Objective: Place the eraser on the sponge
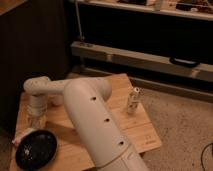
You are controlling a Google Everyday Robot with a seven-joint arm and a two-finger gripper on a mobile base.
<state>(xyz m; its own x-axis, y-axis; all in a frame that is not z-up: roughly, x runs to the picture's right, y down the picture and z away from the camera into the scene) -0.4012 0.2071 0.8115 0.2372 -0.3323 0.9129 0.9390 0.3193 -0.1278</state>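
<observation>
My white arm (95, 125) rises from the bottom of the camera view and bends left over the wooden table (142, 135). Its wrist points down at the table's left side. The gripper (35, 121) hangs just above the board, right behind the round black plate (36, 149). A small pale oblong with a reddish tint, probably the eraser (23, 136), lies at the plate's upper left rim, just below the gripper. I cannot tell whether the gripper touches it. The sponge is out of view.
An upright white bottle (133, 100) stands near the table's right edge. A dark cabinet (35, 40) stands behind the table on the left, and a low shelf with a metal rail (145, 60) runs along the back. Speckled floor (185, 125) lies to the right.
</observation>
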